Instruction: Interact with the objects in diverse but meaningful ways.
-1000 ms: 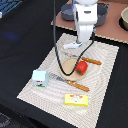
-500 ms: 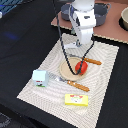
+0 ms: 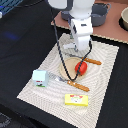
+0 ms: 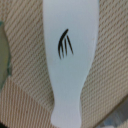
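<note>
Dark desk [image 3: 20, 45] under a woven beige placemat [image 3: 107, 80]. On the mat: round tan plate [image 3: 66, 70] carrying a glossy red tomato [image 3: 81, 67]; milk carton [image 3: 39, 78] at 9 o'clock from the plate; flat yellow box [image 3: 76, 100] at 6 o'clock. End effector [image 3: 80, 47] above the plate's 12 o'clock edge, spread wide open. Smooth white fish piece [image 4: 69, 55] filling the wrist view.

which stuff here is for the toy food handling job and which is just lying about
For the job:
- round red tomato
- white-and-green milk carton
- flat yellow rectangular box
- slim white fish-shaped piece

Just lying about:
- round tan plate
- orange-handled cutlery
- grey pot
- woven beige placemat
</note>
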